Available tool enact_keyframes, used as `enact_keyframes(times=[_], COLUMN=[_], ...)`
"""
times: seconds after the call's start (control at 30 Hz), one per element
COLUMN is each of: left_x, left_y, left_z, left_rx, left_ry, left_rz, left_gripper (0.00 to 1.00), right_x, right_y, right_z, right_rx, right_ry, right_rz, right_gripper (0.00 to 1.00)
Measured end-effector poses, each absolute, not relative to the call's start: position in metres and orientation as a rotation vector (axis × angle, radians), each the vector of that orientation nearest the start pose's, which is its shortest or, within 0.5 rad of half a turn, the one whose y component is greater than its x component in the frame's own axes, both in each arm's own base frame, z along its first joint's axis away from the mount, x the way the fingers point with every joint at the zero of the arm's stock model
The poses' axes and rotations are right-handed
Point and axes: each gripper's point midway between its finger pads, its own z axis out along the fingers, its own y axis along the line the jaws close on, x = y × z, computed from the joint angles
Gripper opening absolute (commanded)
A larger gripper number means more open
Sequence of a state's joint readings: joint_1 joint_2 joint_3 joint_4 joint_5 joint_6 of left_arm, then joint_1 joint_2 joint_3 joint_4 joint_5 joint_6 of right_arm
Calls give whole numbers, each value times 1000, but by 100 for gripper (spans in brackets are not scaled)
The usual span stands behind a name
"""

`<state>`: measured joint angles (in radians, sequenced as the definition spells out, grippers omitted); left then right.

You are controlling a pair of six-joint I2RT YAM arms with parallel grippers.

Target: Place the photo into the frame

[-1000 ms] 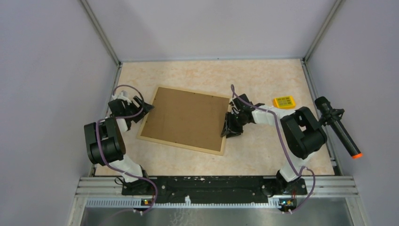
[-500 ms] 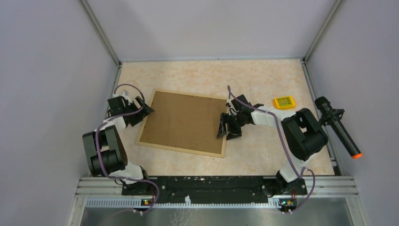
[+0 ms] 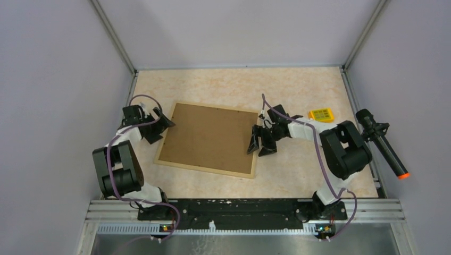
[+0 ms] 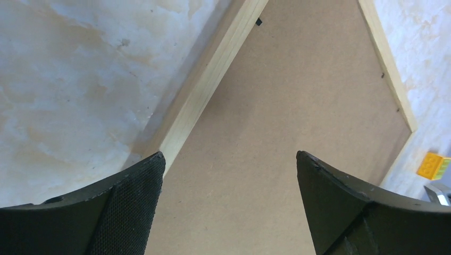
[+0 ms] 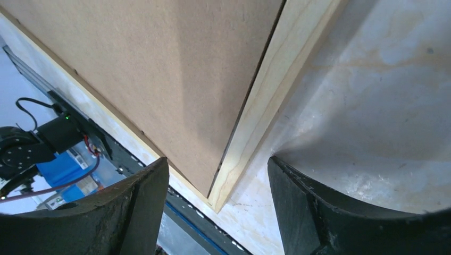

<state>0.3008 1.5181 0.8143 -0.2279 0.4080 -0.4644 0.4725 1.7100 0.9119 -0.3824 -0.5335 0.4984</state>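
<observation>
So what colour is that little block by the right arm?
The block is yellow; top view.

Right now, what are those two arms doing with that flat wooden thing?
A light wooden picture frame lies on the table, brown back facing up. The left gripper sits at its left edge and the right gripper at its right edge, both open, neither holding it. No photo is in sight.

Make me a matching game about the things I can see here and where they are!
Things:
1. frame
2. yellow block
3. left hand
4. right hand

Places or states:
A. open, at the frame's right edge
B. lying flat, brown back facing up
C. open, at the frame's left edge
D. resting far off to the right

Pairs: 1-B, 2-D, 3-C, 4-A
</observation>
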Motion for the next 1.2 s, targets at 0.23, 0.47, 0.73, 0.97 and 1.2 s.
enact_keyframes(times=[0.23, 0.47, 0.73, 0.97, 1.2], left_x=[354, 336, 318, 316, 328], left_y=[6, -16, 13, 43, 34], left_z=[59, 57, 62, 47, 40], left_rx=[-725, -684, -830, -978, -961], left_ry=[2325, 2334, 2409, 2394, 2373], left_rz=[-711, -863, -566, -373, -505], left_gripper=[98, 99, 99, 99, 99], right_x=[253, 297, 288, 222, 219], right_y=[250, 247, 186, 182, 200], right_z=[32, 33, 28, 21, 24], right_rx=[-118, -151, -185, -176, -150], right_ry=[2914, 2902, 2898, 2986, 2966], right_rz=[999, 795, 412, 575, 709], right_gripper=[71, 71, 66, 48, 51])
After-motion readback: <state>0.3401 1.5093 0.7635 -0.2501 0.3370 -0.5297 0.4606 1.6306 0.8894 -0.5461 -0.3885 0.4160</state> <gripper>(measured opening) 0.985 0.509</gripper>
